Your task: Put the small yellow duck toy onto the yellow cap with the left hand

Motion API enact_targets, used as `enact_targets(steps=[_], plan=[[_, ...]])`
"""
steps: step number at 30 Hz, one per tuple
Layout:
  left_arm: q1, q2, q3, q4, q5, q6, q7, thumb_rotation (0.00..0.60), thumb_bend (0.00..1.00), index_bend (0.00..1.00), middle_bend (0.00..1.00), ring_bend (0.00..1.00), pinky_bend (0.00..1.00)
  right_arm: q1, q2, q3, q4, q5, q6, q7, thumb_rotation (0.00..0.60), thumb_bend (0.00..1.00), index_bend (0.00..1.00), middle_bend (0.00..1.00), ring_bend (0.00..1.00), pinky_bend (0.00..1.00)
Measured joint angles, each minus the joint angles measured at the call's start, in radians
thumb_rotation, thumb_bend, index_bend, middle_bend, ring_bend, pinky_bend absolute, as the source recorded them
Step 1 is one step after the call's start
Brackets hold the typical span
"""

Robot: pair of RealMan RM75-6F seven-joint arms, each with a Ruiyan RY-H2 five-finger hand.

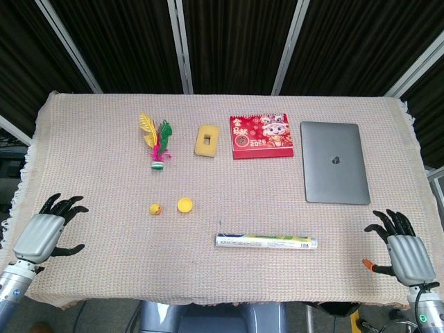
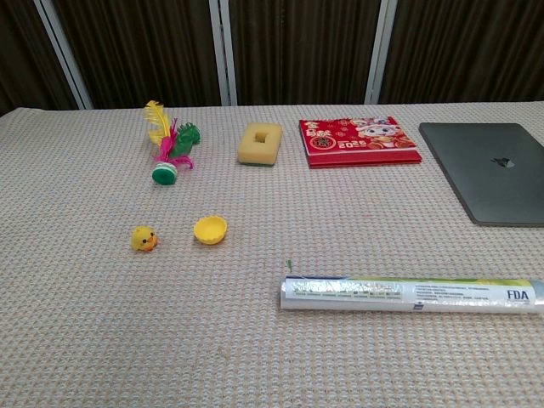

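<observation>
Dark curtained backdrop; bench (image 1: 104,277) under woven beige cloth. Far left, left hand (image 1: 48,232) hovering near bench edge, fingers spread, holding nothing. Small yellow duck toy (image 1: 155,208) near centre-left, just beside yellow cap (image 1: 184,205), apart, cap mouth up. Probably light, soft, prone to rolling; best pinched across body from above. Far right, right hand (image 1: 402,243) likewise spread, empty.
</observation>
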Motion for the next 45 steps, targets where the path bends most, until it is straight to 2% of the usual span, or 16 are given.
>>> enact_targets(steps=[20, 27, 35, 39, 45], plan=[[-0.017, -0.017, -0.008, 0.026, -0.001, -0.035, 0.005, 0.6, 0.13, 0.25, 0.11, 0.14, 0.0, 0.01, -0.003, 0.002, 0.0, 0.002, -0.018, -0.017, 0.6, 0.03, 0.35, 0.12, 0.0, 0.0], [-0.013, -0.008, -0.01, 0.014, -0.019, -0.035, 0.021, 0.6, 0.13, 0.25, 0.11, 0.14, 0.0, -0.008, -0.007, 0.004, 0.002, 0.003, 0.022, -0.019, 0.6, 0.03, 0.37, 0.12, 0.0, 0.0], [-0.032, -0.013, -0.02, 0.027, -0.019, -0.054, 0.036, 0.6, 0.13, 0.31, 0.16, 0.16, 0.06, -0.01, -0.014, 0.008, 0.005, 0.004, 0.027, -0.032, 0.6, 0.03, 0.4, 0.13, 0.0, 0.0], [-0.054, -0.027, -0.028, 0.071, -0.025, -0.089, 0.031, 0.6, 0.13, 0.32, 0.16, 0.16, 0.06, -0.008, -0.013, 0.008, 0.003, 0.009, 0.018, -0.031, 0.6, 0.03, 0.41, 0.13, 0.0, 0.0], [-0.119, -0.072, -0.044, 0.14, -0.054, -0.203, 0.028, 0.6, 0.13, 0.32, 0.17, 0.17, 0.07, -0.007, -0.011, 0.007, 0.0, 0.009, 0.015, -0.028, 0.6, 0.03, 0.42, 0.14, 0.0, 0.0]])
